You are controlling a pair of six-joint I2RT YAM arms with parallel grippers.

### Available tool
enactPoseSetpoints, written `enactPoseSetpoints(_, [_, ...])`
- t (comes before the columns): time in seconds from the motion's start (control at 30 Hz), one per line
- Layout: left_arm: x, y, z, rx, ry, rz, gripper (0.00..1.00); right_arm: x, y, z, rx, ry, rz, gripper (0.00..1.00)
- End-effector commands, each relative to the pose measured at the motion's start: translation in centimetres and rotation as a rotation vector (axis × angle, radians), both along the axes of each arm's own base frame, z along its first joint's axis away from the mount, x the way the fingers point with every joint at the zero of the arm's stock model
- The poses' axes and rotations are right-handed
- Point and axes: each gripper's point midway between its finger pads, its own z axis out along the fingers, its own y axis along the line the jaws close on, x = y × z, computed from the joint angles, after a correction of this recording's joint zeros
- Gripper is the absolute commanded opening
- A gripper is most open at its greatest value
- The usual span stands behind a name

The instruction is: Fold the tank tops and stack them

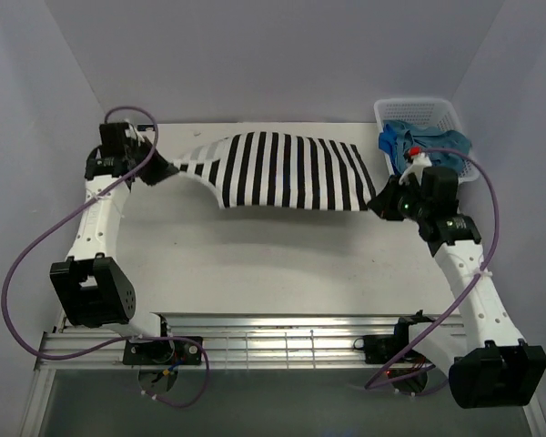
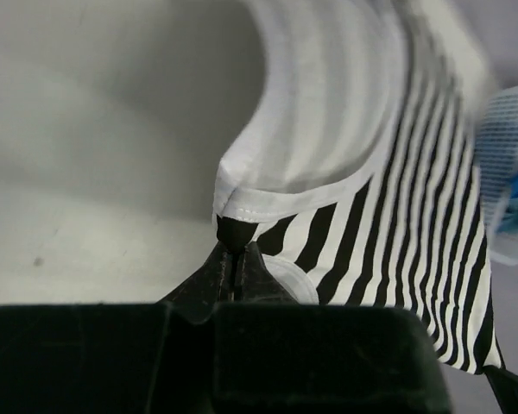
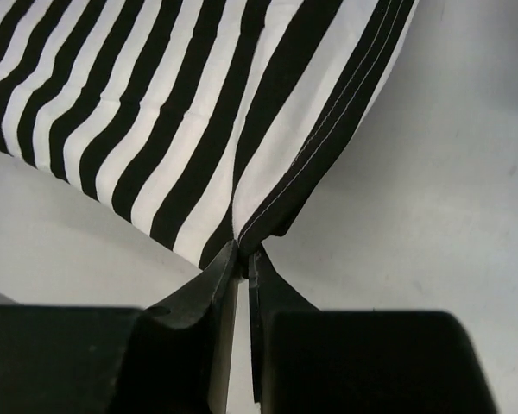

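1. While clamped tight on the right hem corner of the striped tank top (image 1: pixel 282 171), the right tool (image 1: pixel 379 202) held it off the surface (image 1: pixel 255 259).
2. At that top's left end, the left tool (image 1: pixel 170 169) pinched its white-edged corner, the cloth stretched between.
3. Beyond that top's right end, blue cloth (image 1: pixel 429 142) lay in the white basket (image 1: pixel 417 109).

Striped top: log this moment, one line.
striped top: stretched | left end effector: shut on edge | right end effector: shut on corner | basket: blue tops
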Motion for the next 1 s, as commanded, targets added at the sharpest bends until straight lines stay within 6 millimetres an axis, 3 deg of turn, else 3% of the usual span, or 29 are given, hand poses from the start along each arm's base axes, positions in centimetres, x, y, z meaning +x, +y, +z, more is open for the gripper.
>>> enactPoseSetpoints(0.0, [-6.4,1.1,-10.0,0.028,0.309,0.084,0.0,-4.0,1.0,-4.2,0.08,0.088,0.035,0.13])
enactPoseSetpoints(0.03, [-8.2,1.3,-11.3,0.044,0.372,0.097,0.0,-6.1,1.0,-8.1,0.076,0.207,0.04,0.15])
enactPoseSetpoints(0.07, [-10.2,1.0,-13.4,0.043,0.443,0.084,0.08,-7.2,0.9,-9.6,0.066,0.252,0.04,0.26])
enactPoseSetpoints(0.1, [-11.2,1.2,-14.0,0.054,0.478,0.092,0.19,-8.1,0.6,-10.7,0.053,0.284,0.03,0.4])
enactPoseSetpoints(0.13, [-12.4,1.8,-14.4,0.083,0.52,0.128,0.53,-9.2,-0.1,-12.4,0.023,0.34,0.0,0.58])
enactPoseSetpoints(0.17, [-12.9,2.0,-14.6,0.094,0.531,0.138,0.61,-9.5,-0.4,-12.6,0.011,0.347,-0.008,0.77])
enactPoseSetpoints(0.2, [-12.8,2.2,-14.2,0.102,0.521,0.146,0.68,-9.6,-0.6,-12.4,0.001,0.342,-0.02,0.87])
enactPoseSetpoints(0.27, [-12.4,2.1,-13.4,0.096,0.498,0.145,0.87,-8.9,-1.2,-11.3,-0.024,0.309,-0.046,0.98])
enactPoseSetpoints(0.33, [-11.8,1.9,-12.4,0.086,0.476,0.138,0.98,-8.3,-1.4,-10.3,-0.031,0.284,-0.054,0.96])
enactPoseSetpoints(0.37, [-11.6,1.8,-12.2,0.077,0.48,0.14,0.98,-7.8,-1.3,-9.3,-0.028,0.259,-0.049,0.9])
enactPoseSetpoints(0.47, [-11.0,1.4,-11.7,0.063,0.467,0.126,0.98,-6.8,-0.3,-7.9,-0.008,0.213,-0.002,0.9])
enactPoseSetpoints(0.57, [-10.1,0.0,-12.5,0.053,0.464,0.089,0.98,-6.0,1.4,-7.9,0.009,0.204,0.065,0.9])
enactPoseSetpoints(0.7, [-9.1,-3.7,-15.6,0.071,0.521,0.007,0.98,-4.5,4.6,-9.7,-0.038,0.226,0.144,0.9])
enactPoseSetpoints(0.73, [-8.9,-3.8,-17.5,0.106,0.574,0.005,0.98,-4.0,5.9,-9.2,-0.063,0.202,0.179,0.9])
enactPoseSetpoints(0.77, [-8.5,-4.8,-18.0,0.125,0.584,-0.021,0.98,-3.5,6.5,-9.4,-0.076,0.209,0.187,0.9])
enactPoseSetpoints(0.8, [-8.4,-5.0,-18.8,0.134,0.608,-0.024,0.98,-2.9,7.0,-10.8,-0.088,0.255,0.196,0.9])
enactPoseSetpoints(0.83, [-8.4,-5.1,-20.6,0.144,0.661,-0.021,0.98,-1.8,7.7,-10.0,-0.078,0.228,0.199,0.9])
enactPoseSetpoints(0.87, [-8.2,-5.0,-21.2,0.147,0.679,-0.011,0.98,-1.0,7.9,-11.4,-0.086,0.261,0.193,0.9])
enactPoseSetpoints(0.97, [-7.9,-4.9,-23.5,0.152,0.735,0.006,0.98,1.6,8.5,-11.7,-0.093,0.253,0.171,0.9])
